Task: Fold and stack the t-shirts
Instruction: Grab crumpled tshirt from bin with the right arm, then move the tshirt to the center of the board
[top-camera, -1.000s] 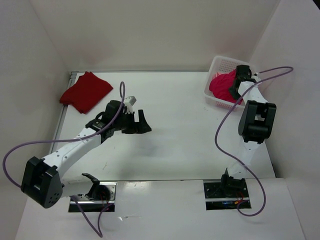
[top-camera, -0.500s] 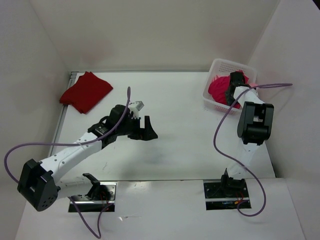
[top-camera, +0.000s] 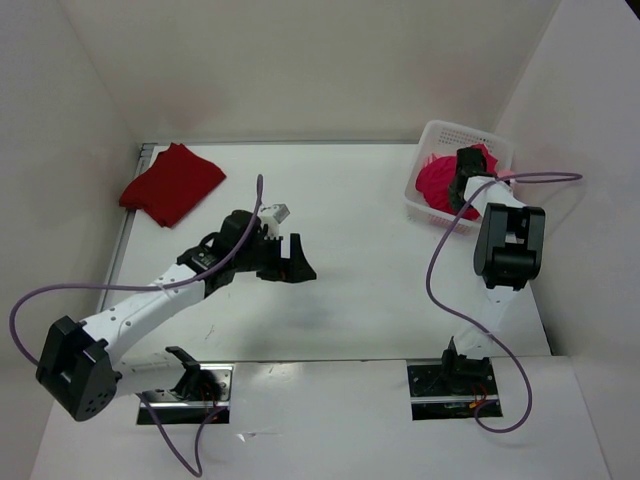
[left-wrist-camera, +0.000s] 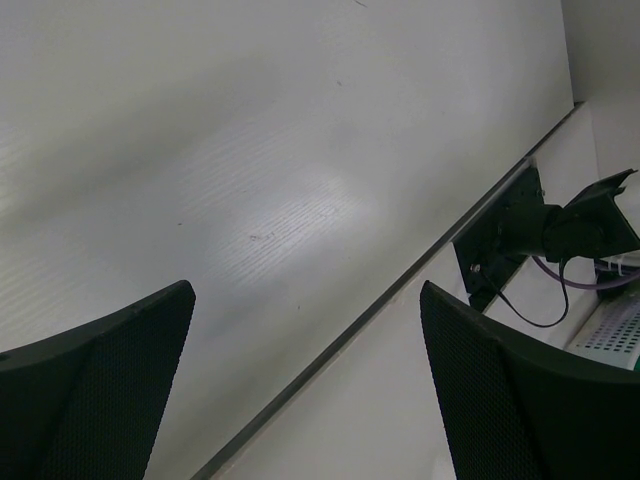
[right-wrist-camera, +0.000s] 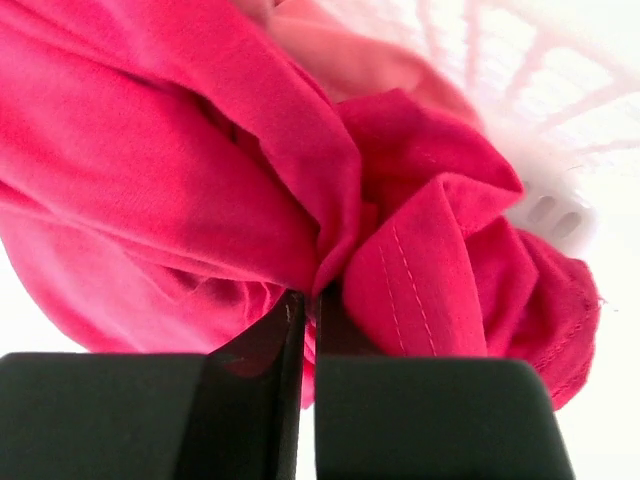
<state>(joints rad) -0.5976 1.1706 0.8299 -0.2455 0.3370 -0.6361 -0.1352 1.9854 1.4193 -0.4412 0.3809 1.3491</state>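
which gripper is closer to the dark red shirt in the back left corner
Left. The left gripper hangs open over bare table, to the right of the dark red shirt. The right gripper is far across in the basket, shut on the crimson shirt.
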